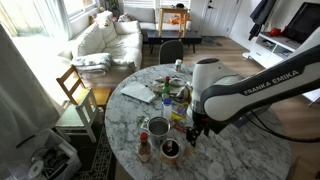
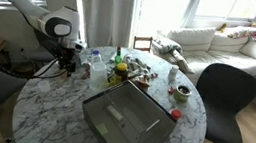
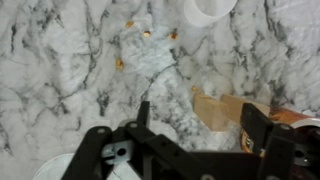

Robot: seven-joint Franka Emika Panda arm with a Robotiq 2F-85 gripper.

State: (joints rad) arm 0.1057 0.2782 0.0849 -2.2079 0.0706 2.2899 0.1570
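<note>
**A:** ok so where's the gripper point(image 1: 195, 130) right now?

**B:** Hanging low over the round marble table point(image 1: 235, 158). Its 2 fingers are spread wide, with nothing in them. In the wrist view a brown thing point(image 3: 215, 110) lies on the marble between them, can't tell what it is.

**A:** Anything close by?

**B:** In an exterior view, a cup of dark liquid point(image 1: 170, 149) sits just beside it, with a silver cup point(image 1: 158, 127) and a small bottle point(image 1: 144, 150) past that.
</note>
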